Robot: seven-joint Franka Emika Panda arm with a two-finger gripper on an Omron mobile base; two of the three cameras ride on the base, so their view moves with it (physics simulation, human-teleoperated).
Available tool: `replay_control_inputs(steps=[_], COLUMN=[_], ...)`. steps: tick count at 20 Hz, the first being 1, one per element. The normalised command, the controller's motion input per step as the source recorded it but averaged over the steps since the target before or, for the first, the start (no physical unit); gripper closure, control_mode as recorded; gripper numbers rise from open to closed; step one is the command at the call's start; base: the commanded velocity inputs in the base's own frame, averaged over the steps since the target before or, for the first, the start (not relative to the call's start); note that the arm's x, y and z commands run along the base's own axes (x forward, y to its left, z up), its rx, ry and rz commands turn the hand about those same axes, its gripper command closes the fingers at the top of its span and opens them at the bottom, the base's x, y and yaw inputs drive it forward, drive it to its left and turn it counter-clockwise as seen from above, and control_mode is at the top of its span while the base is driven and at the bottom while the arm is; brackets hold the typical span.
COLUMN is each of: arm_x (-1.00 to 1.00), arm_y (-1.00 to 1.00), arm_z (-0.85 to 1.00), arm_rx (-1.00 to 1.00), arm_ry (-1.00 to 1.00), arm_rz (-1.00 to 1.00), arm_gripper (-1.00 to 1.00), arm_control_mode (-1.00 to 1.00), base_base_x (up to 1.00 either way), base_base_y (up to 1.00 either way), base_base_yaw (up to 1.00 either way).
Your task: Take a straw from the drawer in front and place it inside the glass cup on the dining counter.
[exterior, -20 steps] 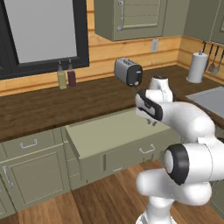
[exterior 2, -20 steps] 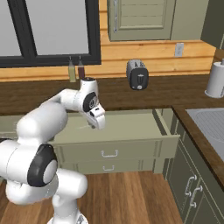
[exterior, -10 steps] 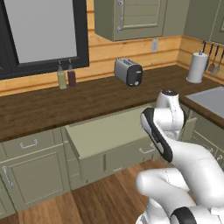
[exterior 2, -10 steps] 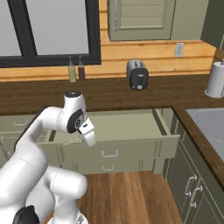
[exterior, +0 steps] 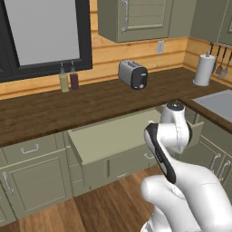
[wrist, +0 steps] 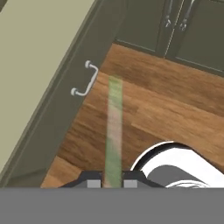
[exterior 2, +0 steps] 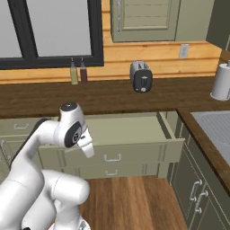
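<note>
The end effector (wrist: 113, 183) is clamped on the straw (wrist: 113, 131), above the wood floor (wrist: 166, 109).

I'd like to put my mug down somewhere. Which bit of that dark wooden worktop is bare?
The dark brown wooden worktop is bare left of the two small bottles and between them and the silver toaster. Another bare patch lies between the toaster and the white paper towel roll. The open sage-green drawer shows a plain, bare floor. The right corner, by the sink, is tighter.

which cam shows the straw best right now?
Hand view: the straw runs up from between the shut hand fingertips, over the wood floor. In the right base view it's a pale sliver at the hand; the left base view hides it.
</note>
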Motion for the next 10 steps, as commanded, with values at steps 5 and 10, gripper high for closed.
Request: replay_control_inputs(steps=[5, 10], arm_x=[0.00, 0.00], arm_y=[0.00, 0.03], arm_z=[0.17, 0.06], arm_rx=[0.00, 0.00], arm_ry=[-0.11, -0.09], arm_rz=[-0.09, -0.09], arm_gripper=[1.00, 1.00], arm_control_mode=[-1.00, -1.00], base_base_x=[0.00, 0.00], base_base_y=[0.00, 0.00], base_base_yaw=[0.00, 0.00])
